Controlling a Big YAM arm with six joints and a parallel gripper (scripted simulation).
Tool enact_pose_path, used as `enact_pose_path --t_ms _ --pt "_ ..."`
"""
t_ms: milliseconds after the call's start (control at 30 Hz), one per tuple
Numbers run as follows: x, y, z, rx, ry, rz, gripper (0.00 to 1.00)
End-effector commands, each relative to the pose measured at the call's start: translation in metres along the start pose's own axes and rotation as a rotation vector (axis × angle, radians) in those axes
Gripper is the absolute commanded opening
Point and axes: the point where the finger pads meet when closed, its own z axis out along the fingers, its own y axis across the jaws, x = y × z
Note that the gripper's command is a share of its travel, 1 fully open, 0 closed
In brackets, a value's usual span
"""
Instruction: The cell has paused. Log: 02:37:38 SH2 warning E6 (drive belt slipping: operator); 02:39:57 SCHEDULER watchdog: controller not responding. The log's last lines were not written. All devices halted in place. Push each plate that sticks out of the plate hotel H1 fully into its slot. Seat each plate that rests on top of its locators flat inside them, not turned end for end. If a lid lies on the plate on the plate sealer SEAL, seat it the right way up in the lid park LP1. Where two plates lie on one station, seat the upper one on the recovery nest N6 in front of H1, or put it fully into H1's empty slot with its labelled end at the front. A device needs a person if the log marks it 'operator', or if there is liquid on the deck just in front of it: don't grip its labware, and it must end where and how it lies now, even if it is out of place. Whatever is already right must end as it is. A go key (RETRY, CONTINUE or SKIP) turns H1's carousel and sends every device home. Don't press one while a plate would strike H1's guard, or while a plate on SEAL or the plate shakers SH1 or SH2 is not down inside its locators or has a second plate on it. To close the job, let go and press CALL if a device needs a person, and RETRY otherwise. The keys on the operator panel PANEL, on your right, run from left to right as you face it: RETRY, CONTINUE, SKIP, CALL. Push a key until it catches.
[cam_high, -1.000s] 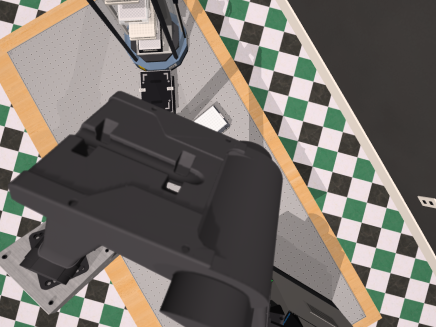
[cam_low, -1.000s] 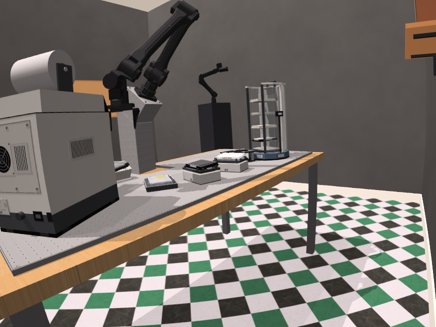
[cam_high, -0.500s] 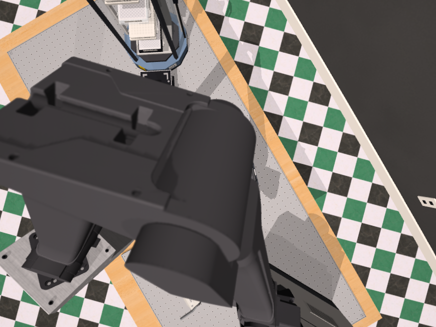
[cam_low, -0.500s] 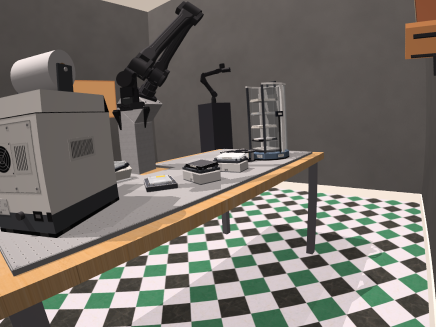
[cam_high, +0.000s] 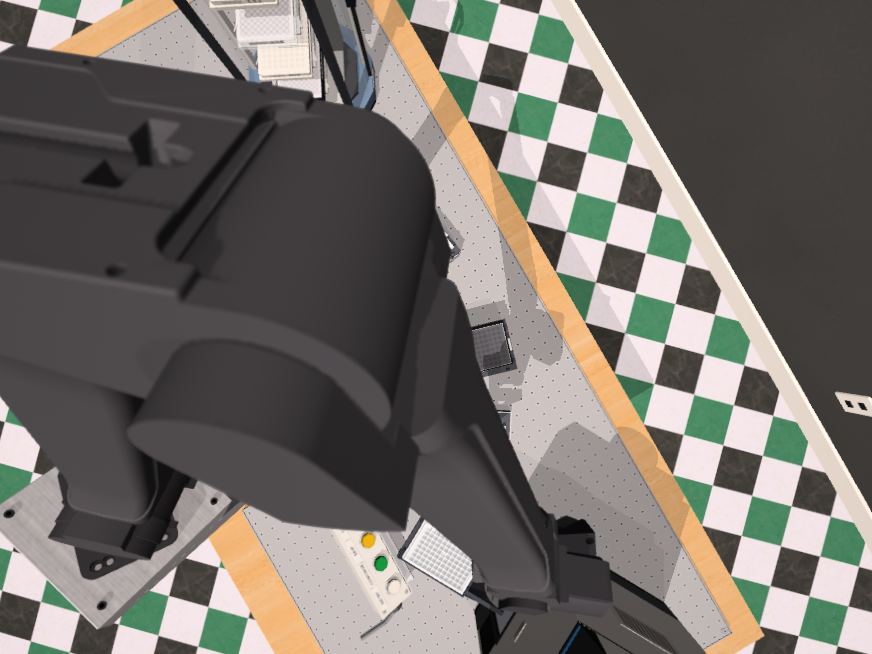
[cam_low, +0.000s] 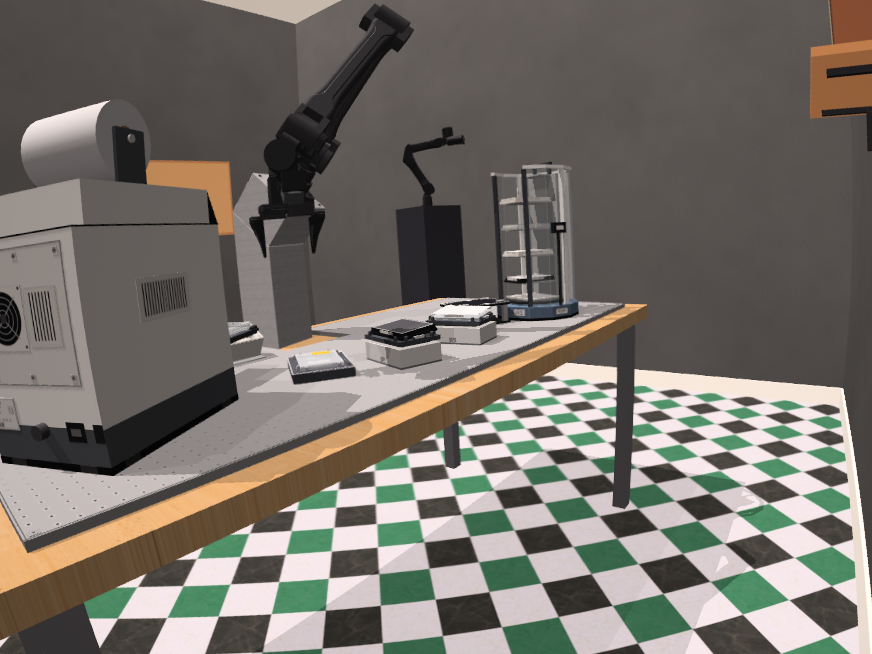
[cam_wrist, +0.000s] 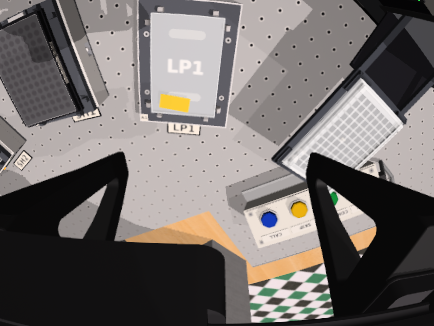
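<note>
My gripper is open and empty, high above the deck between LP1 and PANEL. A clear lid with a yellow sticker lies in the lid park LP1. A white plate lies on SEAL's carrier. A dark plate sits on SH1; its exact seating is unclear. A white plate is on SH2. H1 holds several plates. PANEL shows its CALL key and SKIP key.
The sealer body stands tall beside the white plate. My right finger partly covers PANEL's green key. My arm hides N6 and SH2 in the top view. A wooden edge borders the deck.
</note>
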Motion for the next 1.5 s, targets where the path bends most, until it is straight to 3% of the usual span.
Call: enact_pose_path --t_ms 0,600,900,1100,1267,1467 --pt "-0.002 0.014 -0.002 -0.002 0.001 -0.039 1.00" --pt "-0.014 0.067 -0.003 -0.003 0.000 -0.019 1.00" --pt "-0.034 0.099 -0.008 -0.004 -0.023 -0.032 1.00" --pt "-0.016 0.109 -0.003 -0.004 0.003 -0.171 1.00" --pt "-0.023 0.127 -0.006 -0.003 -0.012 -0.343 1.00" --pt "-0.014 0.146 -0.004 -0.005 -0.001 -0.336 1.00"
